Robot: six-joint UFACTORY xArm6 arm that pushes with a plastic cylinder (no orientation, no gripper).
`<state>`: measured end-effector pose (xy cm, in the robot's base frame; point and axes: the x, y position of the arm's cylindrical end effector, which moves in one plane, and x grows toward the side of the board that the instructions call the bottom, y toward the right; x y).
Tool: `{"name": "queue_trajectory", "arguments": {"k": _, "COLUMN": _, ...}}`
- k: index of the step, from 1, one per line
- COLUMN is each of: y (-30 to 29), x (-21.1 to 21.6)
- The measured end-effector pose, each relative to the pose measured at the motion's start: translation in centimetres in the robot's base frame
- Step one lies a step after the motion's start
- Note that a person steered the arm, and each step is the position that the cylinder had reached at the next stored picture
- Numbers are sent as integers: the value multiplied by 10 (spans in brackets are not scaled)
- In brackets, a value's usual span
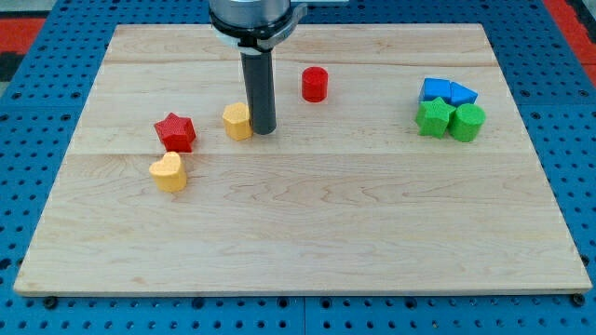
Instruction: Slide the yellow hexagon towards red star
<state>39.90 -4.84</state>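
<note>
- At the frame's left, below centre height, we see a yellow heart block (169, 172) lying on the wooden board (307, 242).
- Just above and right of it sits the red star (175, 132), apart from the heart.
- Right of the star, with bare board between them, lies the yellow hexagon (237, 121), left of centre in the upper half.
- My tip (264, 129) rests against the hexagon's right side; our rod carries no jaws, so nothing is clamped.
- Up and right of the rod stands a red cylinder (315, 84), well apart.
- At far right a cluster packs together: blue cube (434, 89), blue triangle (461, 93), green star (433, 118), green cylinder (467, 122).
</note>
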Motion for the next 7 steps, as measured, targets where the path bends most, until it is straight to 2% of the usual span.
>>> {"name": "queue_trajectory", "arguments": {"k": 3, "y": -36, "x": 10}}
{"name": "queue_trajectory", "arguments": {"k": 7, "y": -58, "x": -14}}
